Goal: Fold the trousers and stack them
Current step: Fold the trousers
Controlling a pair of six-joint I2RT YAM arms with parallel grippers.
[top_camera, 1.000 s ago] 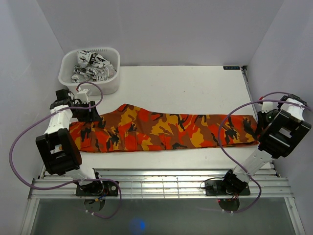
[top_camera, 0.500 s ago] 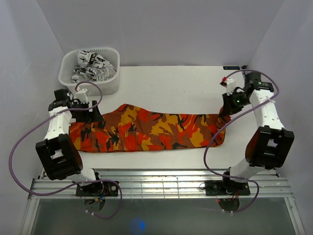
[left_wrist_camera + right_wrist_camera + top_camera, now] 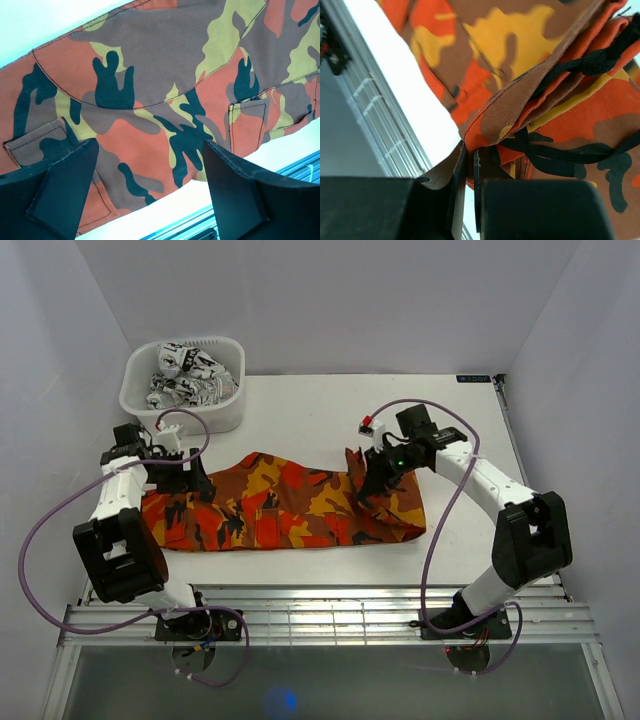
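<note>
Your right gripper [image 3: 370, 485] has swung in from the far right, dragging the leg ends with it. The trousers [image 3: 270, 505] are now doubled over, with the fold line sitting right of centre on the tabletop [image 3: 340, 410]. From above, the carried cuffs look lifted over the mid-leg and not yet laid flat. Your left gripper [image 3: 188, 480] hasn't budged. It's parked over the waist end, near the basket [image 3: 185, 390] of other clothes.

Left wrist now: fingers [image 3: 65, 190] spread wide apart, nothing between them, over the pocket stitching. They're held clear of the cloth.

Right wrist: jaws pinched together on a bunched layer of hem, with a black cord [image 3: 570, 155] trailing across the cloth beside it. The grip looks firm.

So the end-to-end fold is under way, roughly halfway across. You'll likely need to carry those cuffs on toward the waist and set them down square before letting go. Watch the cord and the loose under-layer, since either could bunch the fold. Stacking is yet to come.
</note>
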